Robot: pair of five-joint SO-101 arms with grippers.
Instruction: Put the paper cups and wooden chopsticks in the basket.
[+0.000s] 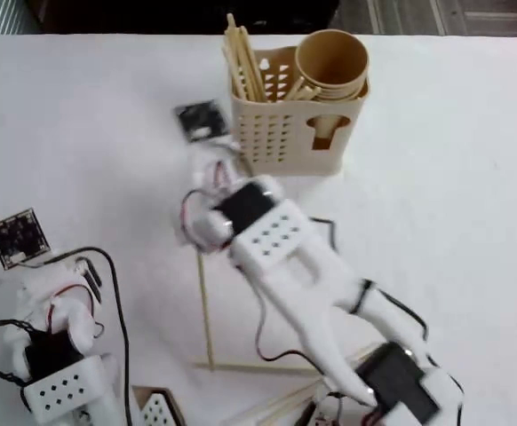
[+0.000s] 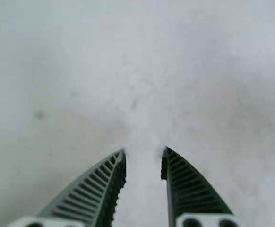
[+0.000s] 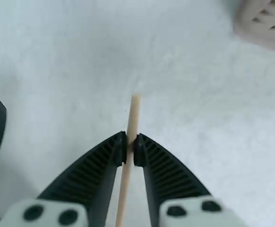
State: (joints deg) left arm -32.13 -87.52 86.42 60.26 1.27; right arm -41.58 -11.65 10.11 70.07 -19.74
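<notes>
Right claw (image 3: 130,143) clenches a wooden chopstick (image 3: 133,113) running along its jaws, tip jutting ahead.

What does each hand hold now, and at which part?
Right hand: a thin pale wooden chopstick, pinched near one end. Left hand: open, holding nothing.

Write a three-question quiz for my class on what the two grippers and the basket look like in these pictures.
1. True or false: the right gripper is shut on a chopstick.
2. Fill in: the left gripper has its jaws ____, with nothing between them.
3. Multiple choice: the paper cups are A) held by the right gripper, B) standing in the basket, C) held by the left gripper.
Key: 1 true; 2 open; 3 B.
</notes>
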